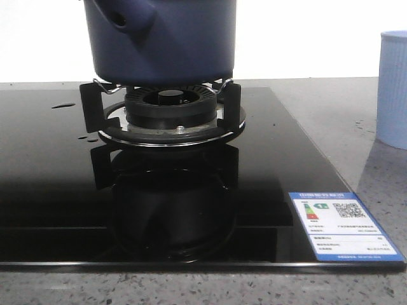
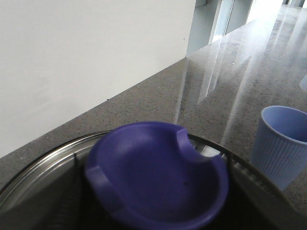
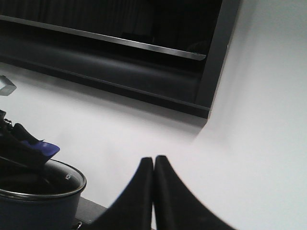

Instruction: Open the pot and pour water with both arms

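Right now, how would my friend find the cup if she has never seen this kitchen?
Find the shiny black stove top with the big dark blue pot on its burner. Look right, onto the grey speckled counter. The cup stands there: pale blue with ribbed sides, far lighter than the pot.

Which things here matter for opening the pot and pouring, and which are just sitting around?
For the job: pot, its blue lid knob, pale blue cup, right gripper.
Just there: stove burner, energy label sticker.
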Available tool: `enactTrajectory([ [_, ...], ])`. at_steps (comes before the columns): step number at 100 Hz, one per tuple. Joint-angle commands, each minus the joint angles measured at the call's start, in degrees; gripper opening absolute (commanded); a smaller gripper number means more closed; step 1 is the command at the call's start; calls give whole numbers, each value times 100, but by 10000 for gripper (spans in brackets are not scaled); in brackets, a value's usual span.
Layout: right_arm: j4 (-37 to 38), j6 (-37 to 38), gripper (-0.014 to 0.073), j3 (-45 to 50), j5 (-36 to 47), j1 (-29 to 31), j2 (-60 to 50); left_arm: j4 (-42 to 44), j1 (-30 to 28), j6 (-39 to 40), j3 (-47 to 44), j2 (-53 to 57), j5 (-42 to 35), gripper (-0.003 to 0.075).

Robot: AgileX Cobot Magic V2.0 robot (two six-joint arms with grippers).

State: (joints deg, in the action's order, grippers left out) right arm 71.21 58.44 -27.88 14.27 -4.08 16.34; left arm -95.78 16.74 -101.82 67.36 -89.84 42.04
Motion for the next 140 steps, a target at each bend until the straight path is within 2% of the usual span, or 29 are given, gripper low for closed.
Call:
enactTrajectory([
  [1,-45,9,-66,-139,83,49,50,-420,43,0,201,200,109,578],
  [18,-45,9,-66,-139,83,49,50,-604,43,0,201,514,133,593],
  [39,-45,9,-66,-118,71,49,50,-633,-56,75,201,1313,-47,564],
  [58,-45,46,-66,-118,71,49,50,-113,-281,1158,-82,2410,-1031,319],
  [72,-45,288,-66,-51,71,49,50,296,-454,1233,-729,3432,-1399,162],
  [94,-45,622,-66,447,374,49,50,370,-489,1233,-2175,5067,-1935,-19],
  [118,-34,859,-66,843,1307,49,50,370,-489,1233,-3676,6463,-2240,-19],
  [140,21,857,-66,943,1922,49,50,360,-489,1233,-4444,7235,-2294,-19],
])
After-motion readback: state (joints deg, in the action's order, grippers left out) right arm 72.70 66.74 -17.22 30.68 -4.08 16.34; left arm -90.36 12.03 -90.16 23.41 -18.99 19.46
